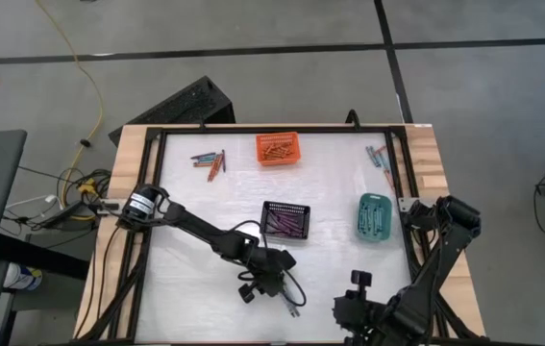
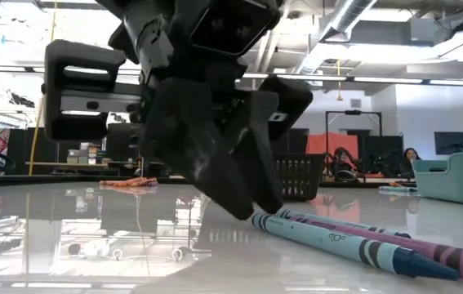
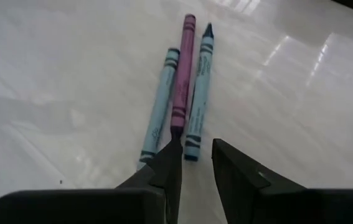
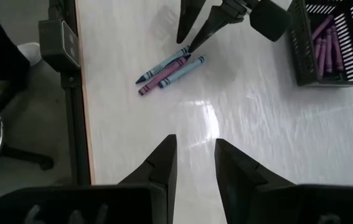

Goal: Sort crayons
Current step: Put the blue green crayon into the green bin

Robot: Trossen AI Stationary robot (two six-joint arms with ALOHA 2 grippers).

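Observation:
Three crayons lie side by side on the white table near its front edge: a light-blue one [image 3: 157,118], a purple one [image 3: 182,68] and a teal-blue one [image 3: 198,93]. They also show in the high view [image 1: 293,308]. My left gripper [image 3: 196,149] slants down at their near ends, open. The teal-blue crayon's end [image 3: 191,154] lies in the gap between its fingertips. My right gripper [image 4: 195,155] is open and holds nothing. It hangs above the table by the front edge, to the right of the crayons [image 4: 167,71]. My left gripper has one fingertip [image 3: 173,152] down at the purple crayon's near end [image 3: 177,127], and the other fingertip stands clear beside the teal-blue crayon. Whether the fingertip touches a crayon I cannot tell. All three crayons lie flat on the table.
An orange basket [image 1: 279,149] stands at the far middle, a black basket [image 1: 286,220] with purple crayons at the centre, and a teal basket [image 1: 374,217] at the right. Loose crayons lie at the far left [image 1: 210,161] and far right [image 1: 380,159].

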